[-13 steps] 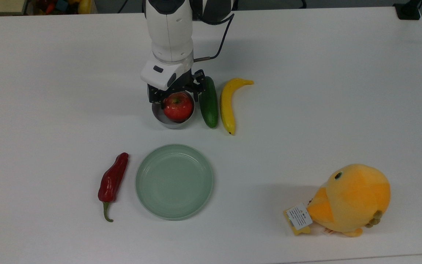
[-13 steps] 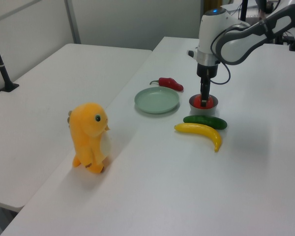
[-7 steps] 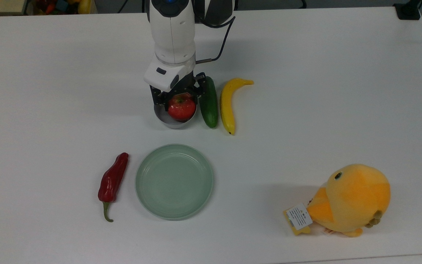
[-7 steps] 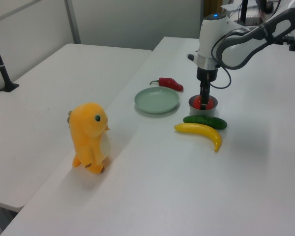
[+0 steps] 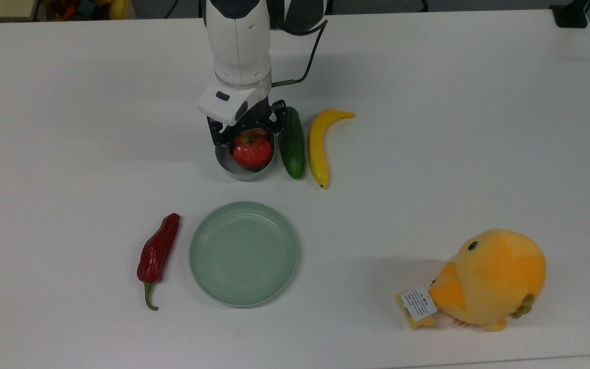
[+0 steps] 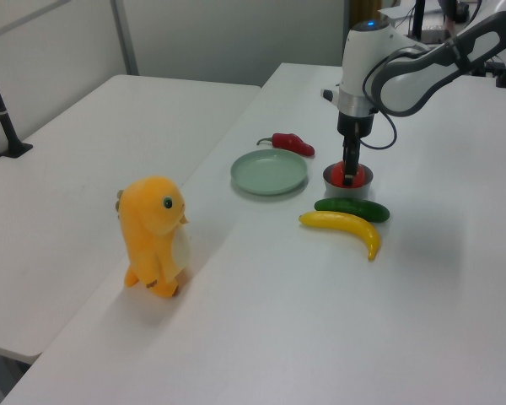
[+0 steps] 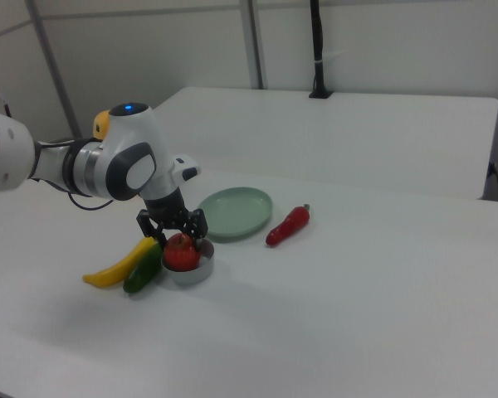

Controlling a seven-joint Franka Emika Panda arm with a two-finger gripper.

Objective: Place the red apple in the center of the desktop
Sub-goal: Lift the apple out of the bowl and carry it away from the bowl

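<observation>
Fingers (image 5: 228,139) of the gripper (image 5: 244,137) are clamped on the red apple (image 5: 252,149), one on each side of it, and we see the same hold in the right view (image 7: 182,251). Against the picture from a second ago, we find the apple smaller in the top view and more tucked under the wrist, so the arm (image 5: 237,46) has shifted it a little; half a second ago it sat slightly further toward the top view's right. The bowl has shifted slightly too; nothing else on the bench (image 5: 454,128) has moved.

We count one apple, one small grey bowl (image 5: 238,170), one green cucumber (image 5: 292,143), one yellow banana (image 5: 318,145), one pale green plate (image 5: 244,253), one dark-red chili pepper (image 5: 159,253) and one orange plush chick (image 5: 489,279).

The apple sits over the bowl's opening; we cannot tell whether it touches the bowl. The bowl stands just beside the cucumber, with the banana next along toward the top view's right.

The arm comes in from the top view's upper edge, its wrist pointing straight down at the bowl. In the left view the forearm (image 6: 422,72) reaches in from the left view's right, bending down to the gripper (image 6: 351,173).
</observation>
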